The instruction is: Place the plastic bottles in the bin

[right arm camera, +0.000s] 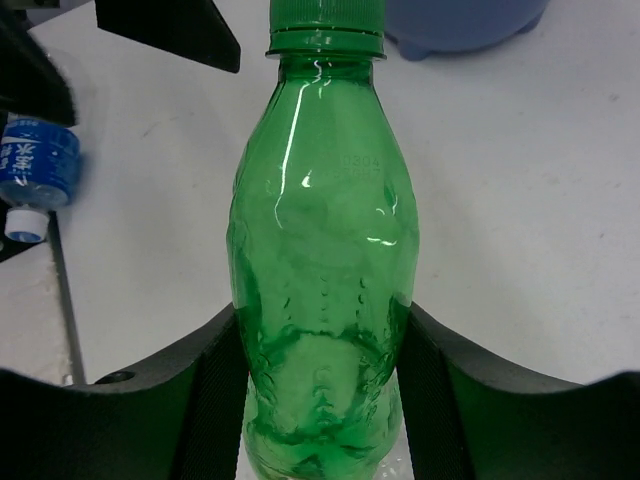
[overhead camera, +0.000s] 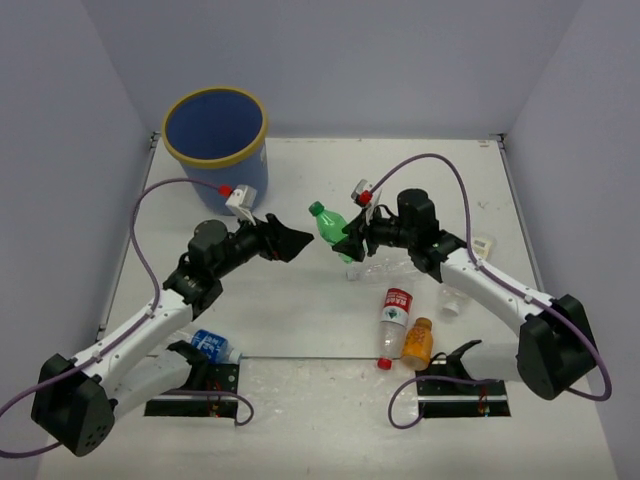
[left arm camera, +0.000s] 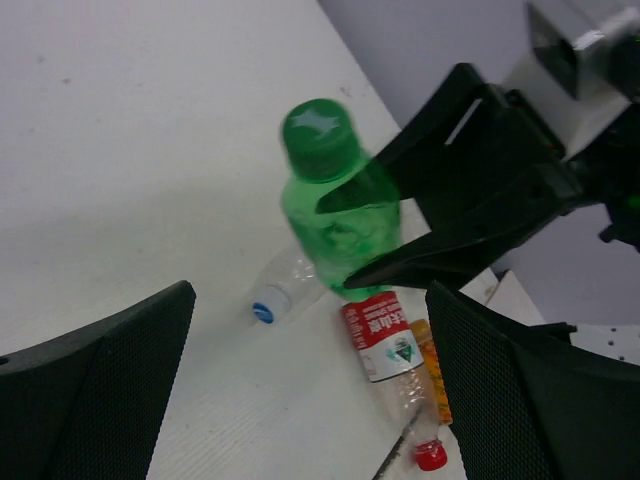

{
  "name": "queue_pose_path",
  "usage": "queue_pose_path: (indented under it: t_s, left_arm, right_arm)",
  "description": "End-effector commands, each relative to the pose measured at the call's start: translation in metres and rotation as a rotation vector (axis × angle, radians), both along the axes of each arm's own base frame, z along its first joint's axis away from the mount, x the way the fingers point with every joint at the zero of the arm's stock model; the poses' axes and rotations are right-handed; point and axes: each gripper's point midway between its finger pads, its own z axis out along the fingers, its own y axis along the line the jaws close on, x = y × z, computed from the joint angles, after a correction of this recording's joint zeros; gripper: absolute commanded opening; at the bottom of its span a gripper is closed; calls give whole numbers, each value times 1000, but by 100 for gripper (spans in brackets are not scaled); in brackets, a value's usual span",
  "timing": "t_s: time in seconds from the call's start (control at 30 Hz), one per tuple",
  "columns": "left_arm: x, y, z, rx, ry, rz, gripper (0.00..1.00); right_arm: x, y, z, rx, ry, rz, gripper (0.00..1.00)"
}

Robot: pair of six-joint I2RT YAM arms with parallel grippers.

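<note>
My right gripper (overhead camera: 352, 240) is shut on the green bottle (overhead camera: 328, 225) and holds it above the table, cap pointing left towards my left gripper. In the right wrist view the bottle (right arm camera: 325, 250) fills the space between the pads of the right gripper (right arm camera: 322, 380). My left gripper (overhead camera: 290, 243) is open and empty, just left of the bottle; in its own view the left gripper (left arm camera: 310, 400) faces the green bottle (left arm camera: 335, 210). The blue bin (overhead camera: 215, 130) with a yellow rim stands at the far left.
On the table lie a red-label bottle (overhead camera: 394, 312), an orange bottle (overhead camera: 417, 343), a blue-label bottle (overhead camera: 210, 346) by the left arm's base, and clear bottles (overhead camera: 375, 268) under the right gripper. Walls enclose the table.
</note>
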Motion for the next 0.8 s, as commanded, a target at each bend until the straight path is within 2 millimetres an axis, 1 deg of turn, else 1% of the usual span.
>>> queue_pose_path:
  t_s: [0.0, 0.1, 0.2, 0.27, 0.33, 0.4, 0.43, 0.47, 0.5, 0.53, 0.57, 0.63, 0.67, 0.7, 0.77]
  left_arm:
    - [-14, -38, 62, -88, -204, -141, 100]
    - [-4, -49, 52, -35, -177, -83, 100]
    - [7, -54, 36, 16, -137, -40, 100]
    - [7, -62, 33, 25, -126, -73, 100]
    - [6, -70, 28, 34, -119, -102, 95]
    - [4, -74, 29, 32, -121, -114, 71]
    - [4, -75, 31, 27, -125, -118, 58]
    - [3, -76, 33, 23, -130, -121, 34]
    - [2, -75, 35, 20, -134, -122, 16]
    - [1, -74, 36, 18, -137, -120, 3]
    - [1, -73, 37, 17, -139, -111, 0]
    - [1, -69, 43, 8, -150, -95, 0]
    - [3, -65, 47, 5, -157, -70, 0]
    - [5, -61, 53, 4, -168, -42, 0]
    - [11, -50, 68, 15, -202, 18, 0]
  right_arm:
    - [-12, 19, 26, 136, 61, 5, 16]
    - [-30, 31, 31, 158, 53, 71, 16]
    - [-49, 38, 38, 187, 32, 134, 17]
    - [-57, 38, 42, 199, 19, 155, 17]
    - [-63, 38, 44, 209, 7, 168, 17]
    - [-66, 37, 45, 217, 2, 169, 21]
    - [-66, 35, 44, 217, 1, 162, 24]
    - [-65, 33, 41, 212, 9, 144, 27]
    - [-63, 31, 38, 205, 16, 120, 31]
    - [-60, 29, 36, 200, 21, 93, 36]
    - [-56, 27, 35, 196, 23, 58, 44]
    - [-48, 22, 36, 195, 25, -11, 61]
    - [-44, 18, 38, 199, 25, -52, 88]
    - [-41, 15, 40, 205, 23, -84, 98]
    - [-37, 6, 48, 217, 14, -150, 99]
